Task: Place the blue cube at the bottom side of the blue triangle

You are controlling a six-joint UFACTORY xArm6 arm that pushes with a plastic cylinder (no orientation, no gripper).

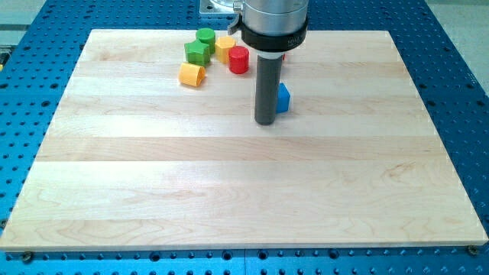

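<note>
My tip (265,121) rests on the wooden board (244,191) a little above the middle. A blue block (283,98) sits right behind it on the view's right, touching or nearly touching the rod; the rod hides part of it, so I cannot tell its shape. No second blue block shows; the arm's body may hide one near the view's top.
A cluster of blocks lies at the view's top left of the tip: a green cylinder (205,36), a green block (197,53), a yellow block (224,46), a red cylinder (239,59) and a yellow block (191,75). A sliver of red shows behind the arm.
</note>
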